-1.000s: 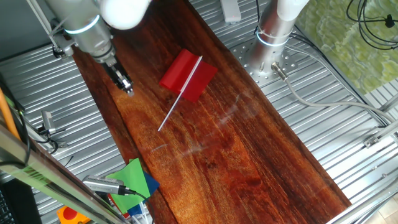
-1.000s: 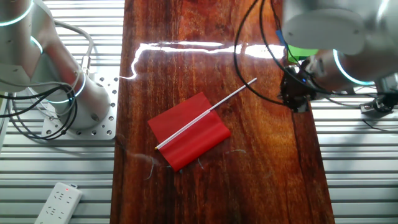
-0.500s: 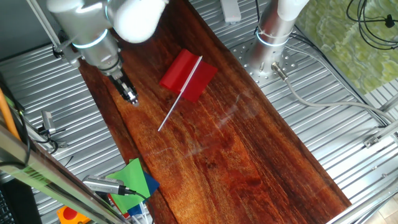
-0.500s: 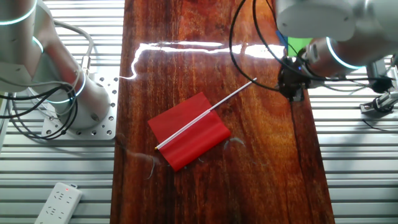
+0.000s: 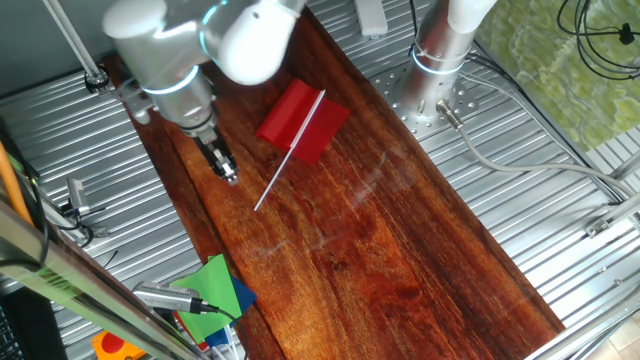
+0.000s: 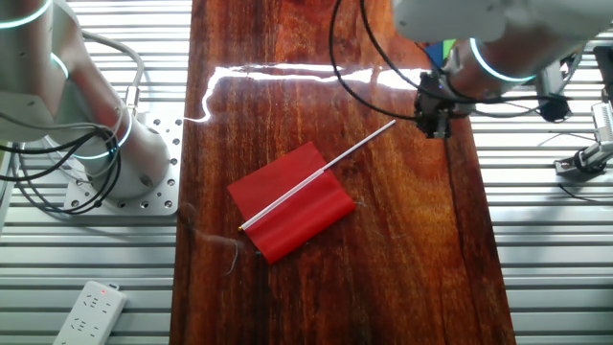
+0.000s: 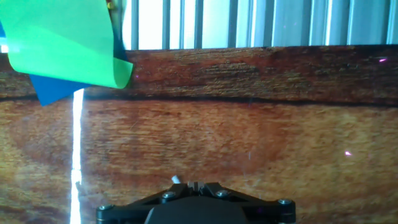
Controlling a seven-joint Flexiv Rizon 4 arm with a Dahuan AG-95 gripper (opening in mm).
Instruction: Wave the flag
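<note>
The flag lies flat on the dark wooden board (image 5: 380, 250): a red rectangle (image 5: 302, 120) on a thin white stick (image 5: 272, 185). It also shows in the other fixed view (image 6: 292, 201), the stick (image 6: 364, 144) pointing up-right. My gripper (image 5: 228, 172) hangs over the board just left of the stick's free end, fingers together and holding nothing. In the other fixed view the gripper (image 6: 436, 123) is just right of the stick tip. In the hand view the gripper (image 7: 198, 185) is closed, with the white stick tip (image 7: 176, 180) peeking out just to its left.
Green paper (image 5: 215, 290) and blue paper (image 5: 245, 297) lie at the board's near-left end; they show in the hand view as green (image 7: 62, 37) over blue (image 7: 50, 90). A second arm's base (image 5: 440, 60) stands on the ribbed metal table (image 5: 540, 210). A power strip (image 6: 91, 311) lies near one corner.
My gripper has moved along the board's edge toward the stick's free end, staying closed. The flag has not moved.
</note>
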